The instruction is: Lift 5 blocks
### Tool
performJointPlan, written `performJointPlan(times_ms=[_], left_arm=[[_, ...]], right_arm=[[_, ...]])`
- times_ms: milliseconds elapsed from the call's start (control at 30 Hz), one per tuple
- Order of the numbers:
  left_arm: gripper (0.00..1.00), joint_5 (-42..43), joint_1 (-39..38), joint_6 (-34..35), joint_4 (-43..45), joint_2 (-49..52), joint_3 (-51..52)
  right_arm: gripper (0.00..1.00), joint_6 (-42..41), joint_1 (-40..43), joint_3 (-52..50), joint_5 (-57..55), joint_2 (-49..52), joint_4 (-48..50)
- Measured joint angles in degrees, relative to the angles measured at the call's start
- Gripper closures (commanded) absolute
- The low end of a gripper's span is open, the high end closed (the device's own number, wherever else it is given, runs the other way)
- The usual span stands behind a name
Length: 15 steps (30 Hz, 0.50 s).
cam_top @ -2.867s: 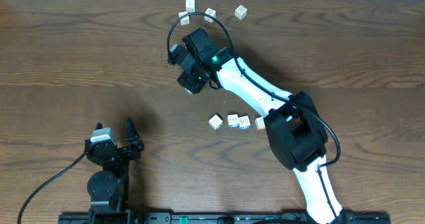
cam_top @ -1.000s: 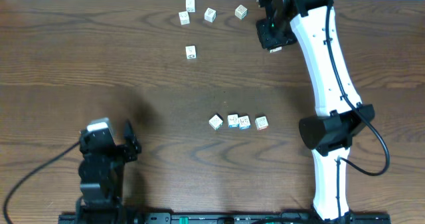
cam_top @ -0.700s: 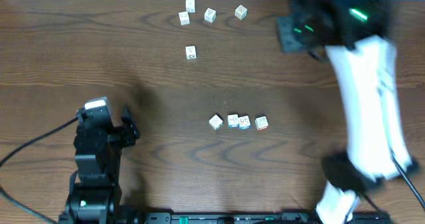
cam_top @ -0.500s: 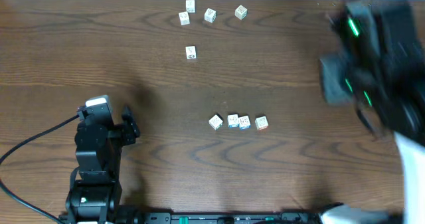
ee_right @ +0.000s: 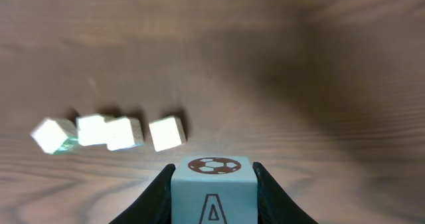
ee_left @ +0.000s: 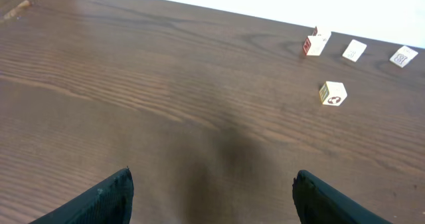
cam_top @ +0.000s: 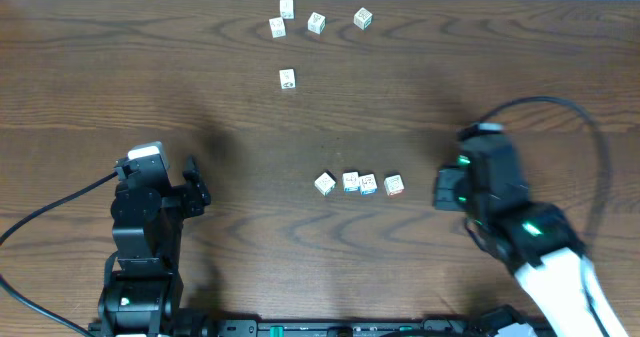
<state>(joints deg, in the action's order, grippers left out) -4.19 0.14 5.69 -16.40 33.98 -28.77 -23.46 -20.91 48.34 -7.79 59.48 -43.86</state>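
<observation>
Now | right hand (ee_right: 212,176) clamps block (ee_right: 212,192) | left hand (ee_left: 212,197) spread wide

Soft, even light on the dark brown wooden table (cam_top: 100,67), no glare. Right wrist view's smeared: the row of small white cubes (ee_right: 109,132) is blown out and blurry, probably motion, while the football-printed white cube (ee_right: 212,184) just below that row looks sharp. Overhead, there's a faint shadow smudge well left of the row.

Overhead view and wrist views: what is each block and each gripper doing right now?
Left gripper: open, empty.
Right gripper: shut on football-printed white cube block.
Row of four white cube blocks: lying on brown wooden table.
Lone white block: lying on table.
Four far white blocks: lying on table, loosely spread.
</observation>
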Motion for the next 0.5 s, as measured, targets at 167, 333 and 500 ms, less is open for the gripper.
performJointPlan(times_ms=[167, 333, 500], left_arm=[[0.23, 0.59, 0.00, 0.02, -0.13, 0.00, 0.00], [0.23, 5.68, 0.00, 0.11, -0.24, 2.14, 0.00], [0.23, 9.07, -0.02, 2.71, -0.39, 10.49, 0.00]], right_arm=[[0.99, -0.13, 0.04, -3.67, 2.82, 10.99, 8.96], [0.98, 0.72, 0.04, -3.67, 4.39, 18.75, 14.25], [0.99, 2.99, 0.48, -3.67, 4.92, 22.38, 15.58]])
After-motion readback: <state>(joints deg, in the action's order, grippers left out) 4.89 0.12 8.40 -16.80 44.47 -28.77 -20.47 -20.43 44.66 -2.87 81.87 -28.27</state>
